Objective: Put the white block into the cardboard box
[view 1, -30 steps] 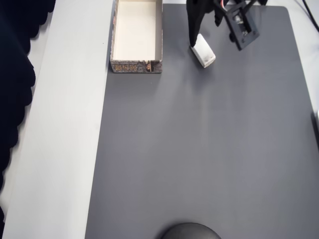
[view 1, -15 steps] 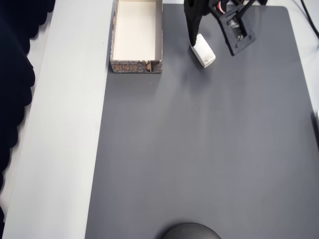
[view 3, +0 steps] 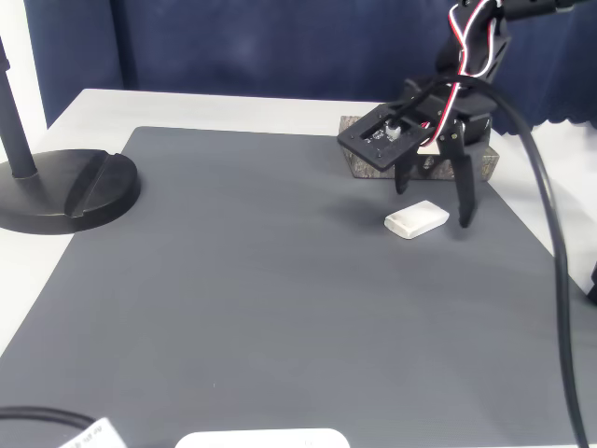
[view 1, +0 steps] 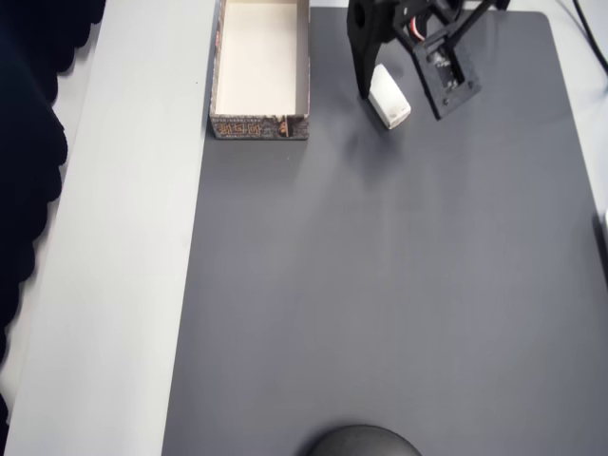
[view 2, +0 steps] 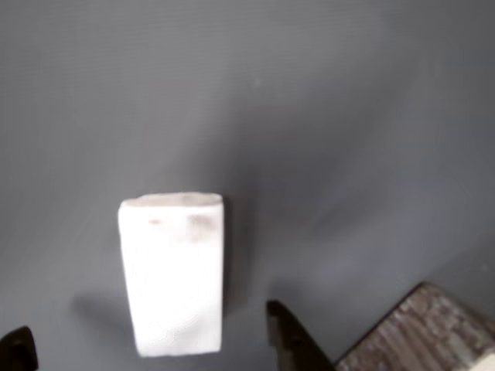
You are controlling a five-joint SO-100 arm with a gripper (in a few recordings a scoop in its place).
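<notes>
The white block (view 1: 390, 98) lies flat on the grey mat (view 1: 380, 285), a short way right of the cardboard box (view 1: 260, 123) in the overhead view. My gripper (view 1: 399, 92) is open and straddles the block, one black finger (view 1: 364, 66) on its box side and the other jaw on the far side. In the wrist view the block (view 2: 172, 274) sits between the two fingertips (view 2: 288, 334) of the gripper (view 2: 151, 348), with a box corner (view 2: 421, 332) at bottom right. From the fixed view, the gripper (view 3: 432, 207) stands over the block (view 3: 417, 220), in front of the box (view 3: 353, 161).
A black round stand base (view 3: 65, 191) sits at the mat's left in the fixed view and shows at the bottom edge (view 1: 361, 443) from overhead. A black cable (view 3: 546, 243) hangs along the right. White table (view 1: 123, 285) borders the mat.
The gripper has shifted a little toward the box, bringing its outer jaw closer to the block. The block and the box have not moved.
</notes>
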